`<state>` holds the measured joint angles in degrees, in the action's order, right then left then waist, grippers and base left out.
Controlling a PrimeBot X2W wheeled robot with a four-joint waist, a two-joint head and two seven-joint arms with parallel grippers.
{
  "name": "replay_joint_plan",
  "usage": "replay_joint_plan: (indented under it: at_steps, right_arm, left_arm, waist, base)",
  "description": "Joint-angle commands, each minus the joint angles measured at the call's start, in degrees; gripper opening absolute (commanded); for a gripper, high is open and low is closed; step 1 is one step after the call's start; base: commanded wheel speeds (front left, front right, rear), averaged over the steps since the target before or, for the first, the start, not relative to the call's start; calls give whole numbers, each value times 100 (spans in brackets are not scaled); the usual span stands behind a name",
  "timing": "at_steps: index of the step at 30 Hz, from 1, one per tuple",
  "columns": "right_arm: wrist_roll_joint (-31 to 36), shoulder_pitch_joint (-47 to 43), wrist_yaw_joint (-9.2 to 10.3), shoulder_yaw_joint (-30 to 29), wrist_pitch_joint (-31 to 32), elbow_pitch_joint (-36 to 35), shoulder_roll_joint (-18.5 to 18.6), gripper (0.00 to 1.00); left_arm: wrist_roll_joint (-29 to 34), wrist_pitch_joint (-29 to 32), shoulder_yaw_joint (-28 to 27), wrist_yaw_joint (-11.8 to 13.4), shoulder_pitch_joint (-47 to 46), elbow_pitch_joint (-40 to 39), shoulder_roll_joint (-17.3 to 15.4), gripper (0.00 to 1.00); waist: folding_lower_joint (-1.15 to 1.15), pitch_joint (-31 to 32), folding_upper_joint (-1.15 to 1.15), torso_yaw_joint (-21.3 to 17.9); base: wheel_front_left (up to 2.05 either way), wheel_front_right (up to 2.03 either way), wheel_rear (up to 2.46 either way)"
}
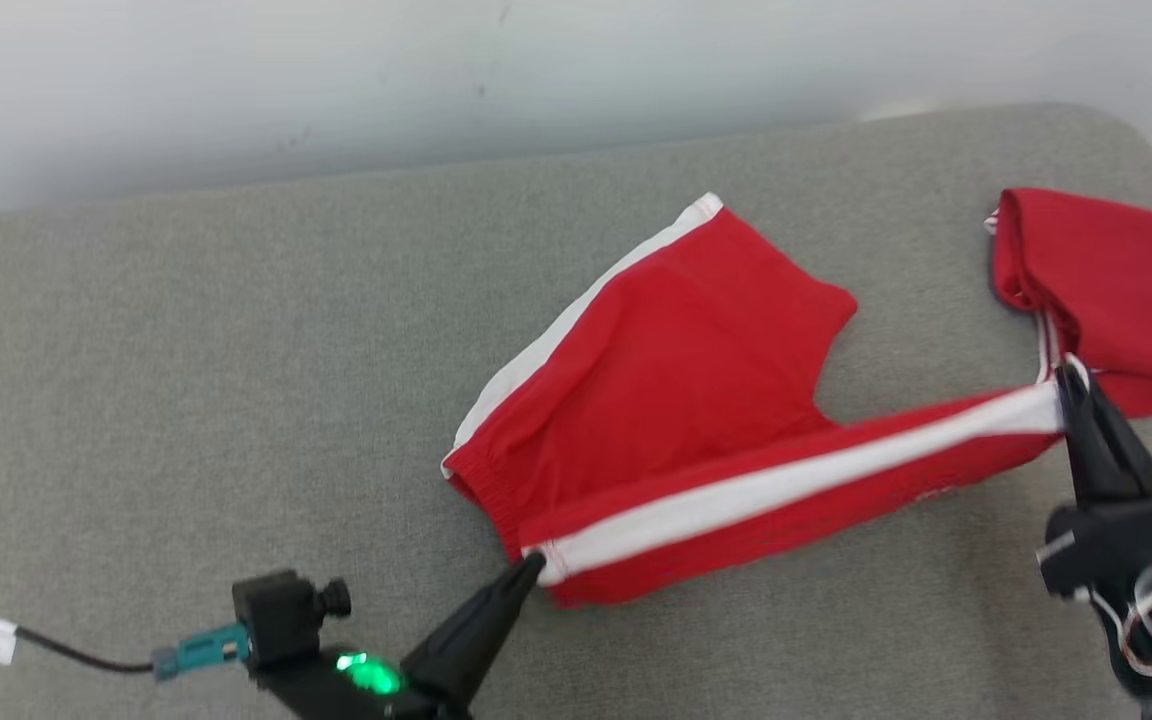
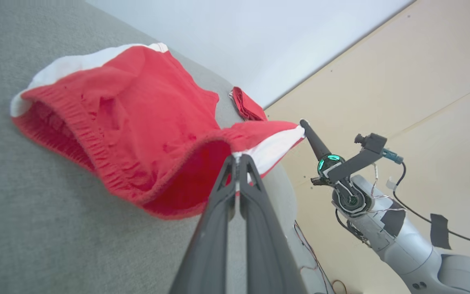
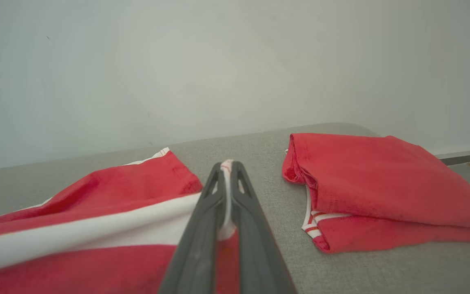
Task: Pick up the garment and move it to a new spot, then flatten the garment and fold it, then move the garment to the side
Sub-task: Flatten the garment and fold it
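The garment [image 1: 676,390] is a pair of red shorts with white side stripes, lying on the grey cushion with its near side lifted and stretched taut. My left gripper [image 1: 533,566] is shut on the waistband corner at the stripe's left end; the left wrist view shows the red waistband [image 2: 145,134] pinched at my fingertips [image 2: 238,158]. My right gripper [image 1: 1066,378] is shut on the leg hem at the stripe's right end. In the right wrist view the white hem edge sticks up between my closed fingers [image 3: 227,167], with the shorts [image 3: 96,216] stretching off to the left.
A second red garment [image 1: 1106,290], folded, lies at the cushion's right end, just past my right gripper; it is also in the right wrist view [image 3: 382,188]. The grey cushion [image 1: 186,400] runs wide to the left. A pale wall rises behind it.
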<state>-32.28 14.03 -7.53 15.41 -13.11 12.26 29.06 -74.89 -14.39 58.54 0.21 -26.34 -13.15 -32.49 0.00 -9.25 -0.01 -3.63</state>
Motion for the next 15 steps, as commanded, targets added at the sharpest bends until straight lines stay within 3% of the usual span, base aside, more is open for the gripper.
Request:
replay_joint_plan:
  at_steps: [1, 8, 15]
  right_arm:
    - [-48, 309, 9, 83, -3, 175, -3, 0]
    - [-39, 2061, 9, 718, -114, 1282, 51, 0]
    - [-151, 3258, 9, 1326, -182, 2134, 80, 0]
  left_arm:
    - [1, -43, -127, -57, -135, 147, 104, 0]
    - [-53, -77, -1067, -281, -285, 641, 962, 0]
    - [-95, -80, -1633, -454, -350, 931, 1493, 0]
  waist:
    - [0, -284, 1, 175]
    - [0, -934, 1, 585]
    - [0, -1327, 1, 950]
  base:
    - [0, 0, 0]
    - [0, 0, 0]
    - [0, 0, 0]
